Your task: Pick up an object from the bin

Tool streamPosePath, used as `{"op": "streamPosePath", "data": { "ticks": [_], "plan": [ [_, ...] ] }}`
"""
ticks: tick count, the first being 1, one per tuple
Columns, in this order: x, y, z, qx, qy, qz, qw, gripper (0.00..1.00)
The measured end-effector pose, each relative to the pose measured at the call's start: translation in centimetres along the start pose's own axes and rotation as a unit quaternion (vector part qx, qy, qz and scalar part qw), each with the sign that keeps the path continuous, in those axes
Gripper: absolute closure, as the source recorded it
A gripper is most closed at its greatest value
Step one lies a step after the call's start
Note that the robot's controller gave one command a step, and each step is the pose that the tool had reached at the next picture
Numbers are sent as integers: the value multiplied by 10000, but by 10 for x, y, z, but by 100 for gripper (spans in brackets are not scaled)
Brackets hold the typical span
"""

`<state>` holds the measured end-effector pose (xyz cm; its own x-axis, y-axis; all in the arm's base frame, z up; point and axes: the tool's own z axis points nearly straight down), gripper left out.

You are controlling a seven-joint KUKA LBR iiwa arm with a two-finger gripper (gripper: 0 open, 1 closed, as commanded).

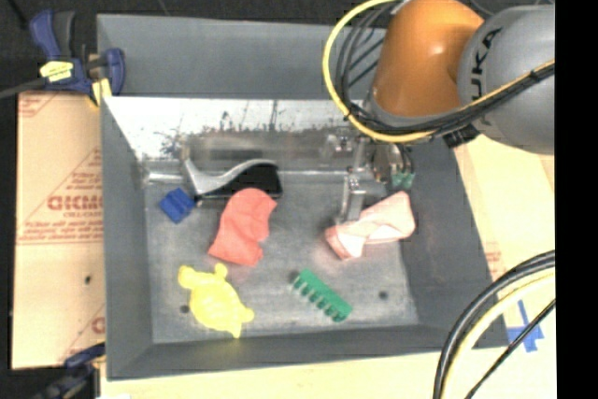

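Pink-and-white soft bundle (376, 227) lies at the right of the grey bin (280, 112), mid-depth. Gripper (359, 204) is low over its upper-left edge; whether the claw is apart or together cannot be told. To the left: salmon cloth (243, 227), blue block (175, 205), black-and-silver tool (235, 178). Near the front: yellow rubber toy (215, 299), green comb-like piece (320, 294).

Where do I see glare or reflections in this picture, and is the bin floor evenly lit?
In the camera view, the back wall of the grey metal bin shines and mirrors smeared streaks; in the same camera view, a bright highlight sits on the arm's glossy orange cover, and the bin floor looks evenly lit, with only faint shadows.
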<state>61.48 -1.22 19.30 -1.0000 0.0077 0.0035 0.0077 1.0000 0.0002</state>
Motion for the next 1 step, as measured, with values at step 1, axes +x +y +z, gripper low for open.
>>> {"op": "streamPosePath", "data": {
  "ticks": [1],
  "plan": [
    [-2, 0, -5, 1, -41, 0, 10000, 0]
  ]
}}
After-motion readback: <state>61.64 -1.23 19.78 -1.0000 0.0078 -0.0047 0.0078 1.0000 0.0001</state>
